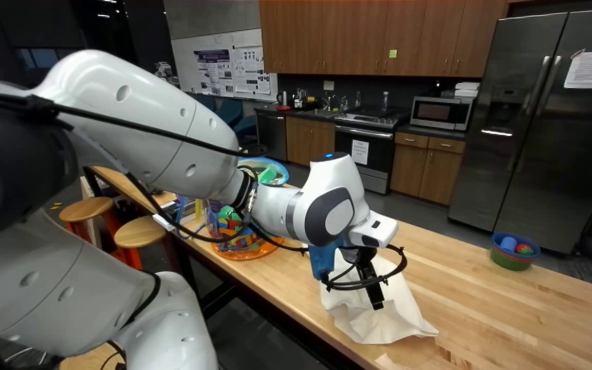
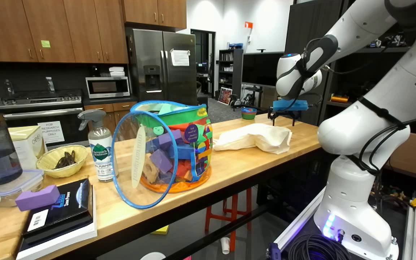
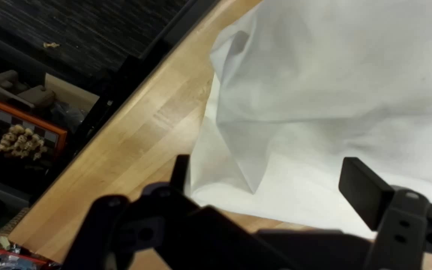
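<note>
The gripper [image 3: 267,165] is hanging over a crumpled off-white cloth [image 3: 313,97] (could be a bag, can't tell which), fingers [image 3: 366,191] spread well apart with nothing pinched between them. Honestly can't tell if the tips are brushing the fabric. The cloth's lying on the wooden table [image 1: 460,257], close to the near edge in an exterior view, all wrinkles, and the wrist view shows a pointy fold roughly between the fingers. Left of it in both exterior views there's a see-through bin [image 2: 190,115] full of colorful blocks [image 2: 185,151], with a spray bottle [image 2: 102,159] just left of that. Some nested bowls [image 1: 511,263] sit right at the table's far edge.
</note>
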Robot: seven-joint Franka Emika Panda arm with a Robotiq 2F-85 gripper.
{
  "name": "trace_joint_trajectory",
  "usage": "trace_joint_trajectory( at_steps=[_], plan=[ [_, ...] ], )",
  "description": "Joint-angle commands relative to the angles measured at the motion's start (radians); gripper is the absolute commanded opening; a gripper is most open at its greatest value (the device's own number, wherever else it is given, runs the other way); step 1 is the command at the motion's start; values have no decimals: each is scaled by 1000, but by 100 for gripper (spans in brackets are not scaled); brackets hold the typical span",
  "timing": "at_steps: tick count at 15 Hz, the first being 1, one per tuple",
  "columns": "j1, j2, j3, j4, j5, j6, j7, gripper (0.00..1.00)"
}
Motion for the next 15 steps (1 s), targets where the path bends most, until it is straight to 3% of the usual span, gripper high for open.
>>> trace_joint_trajectory(
  at_steps=[1, 8, 9, 11, 15],
  plan=[
    [11, 77, 9, 1, 36, 85, 85, 100],
    [4, 157, 20, 2, 14, 181, 185, 97],
    [4, 164, 20, 2, 11, 189, 191, 73],
    [1, 173, 21, 2, -4, 201, 197, 71],
    [-25, 180, 36, 3, -77, 234, 235, 40]
  ],
)
